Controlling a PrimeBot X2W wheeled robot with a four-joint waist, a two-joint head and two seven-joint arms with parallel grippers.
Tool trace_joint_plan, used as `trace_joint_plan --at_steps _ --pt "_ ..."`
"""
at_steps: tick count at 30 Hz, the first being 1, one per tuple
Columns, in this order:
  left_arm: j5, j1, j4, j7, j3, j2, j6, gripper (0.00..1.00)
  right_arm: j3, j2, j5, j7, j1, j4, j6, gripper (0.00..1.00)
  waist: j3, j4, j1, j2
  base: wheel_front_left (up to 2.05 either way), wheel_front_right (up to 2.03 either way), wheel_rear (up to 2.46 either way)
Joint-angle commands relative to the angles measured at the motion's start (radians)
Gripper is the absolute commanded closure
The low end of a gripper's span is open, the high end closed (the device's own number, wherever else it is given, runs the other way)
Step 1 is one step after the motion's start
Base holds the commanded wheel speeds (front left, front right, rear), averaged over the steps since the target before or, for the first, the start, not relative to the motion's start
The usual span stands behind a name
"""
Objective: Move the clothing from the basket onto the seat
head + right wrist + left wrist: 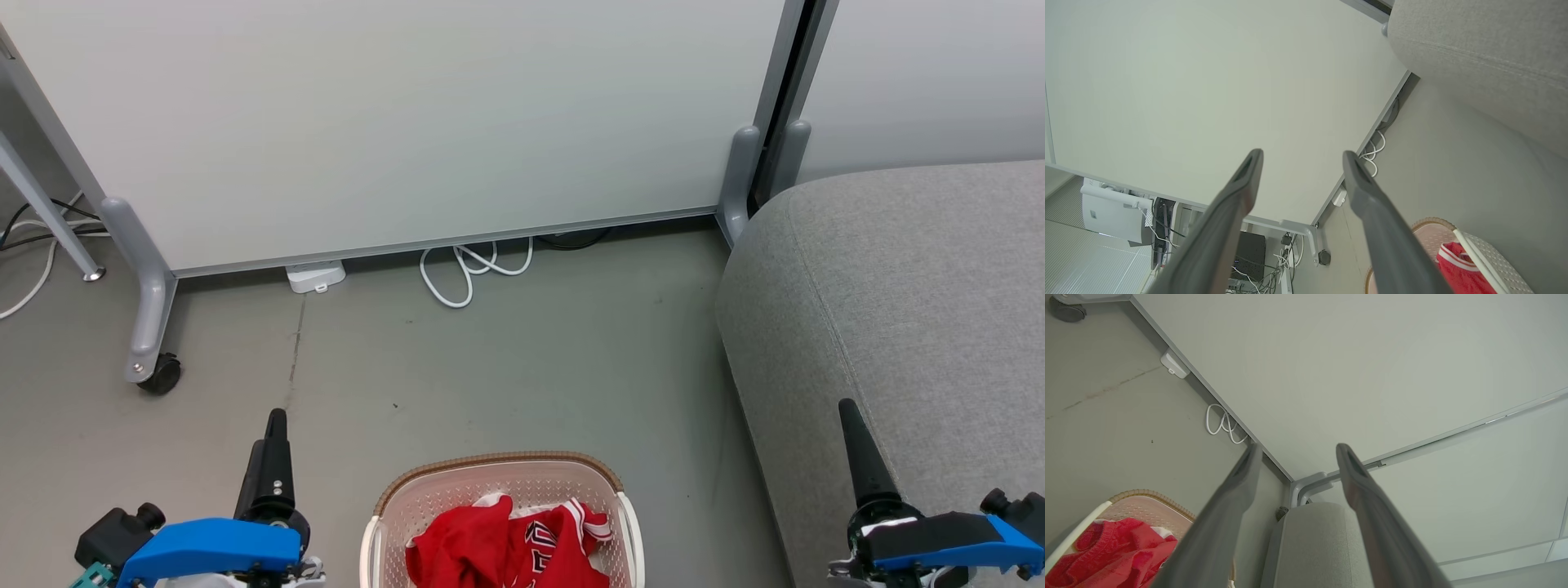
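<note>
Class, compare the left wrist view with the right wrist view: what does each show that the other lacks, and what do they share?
Left wrist view, not the right: the open left tool, its two fingers spread with nothing between them. Right wrist view, not the left: the open right tool, plus a black box, tangled cables and a white machine beyond the panel. Both: the basket holding the red clothing, the grey seat, and the looped white cable on the floor.
</note>
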Motion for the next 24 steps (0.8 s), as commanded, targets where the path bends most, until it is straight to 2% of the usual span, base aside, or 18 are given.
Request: trace_joint_plan --at_steps 1,13,24 --pt "0.047 -0.018 -0.021 -0.011 -0.008 0.011 -0.001 0.00 0.002 -0.007 -0.049 -0.010 -0.006 -0.020 0.003 0.00 0.000 0.000 0.0000 -0.0001 0.00 0.00 0.00" --pt "0.292 -0.012 -0.046 -0.053 -0.043 0.019 -0.003 0.00 0.011 -0.009 -0.293 -0.052 0.004 -0.048 0.004 0.00 0.002 0.001 0.0000 -0.0001 0.00 0.00 0.00" --pt "0.456 -0.007 -0.055 -0.087 -0.067 0.021 -0.002 0.00 0.019 -0.011 -0.442 -0.086 0.013 -0.062 0.005 0.00 -0.001 0.003 0.0000 -0.0001 0.00 0.00 0.00"
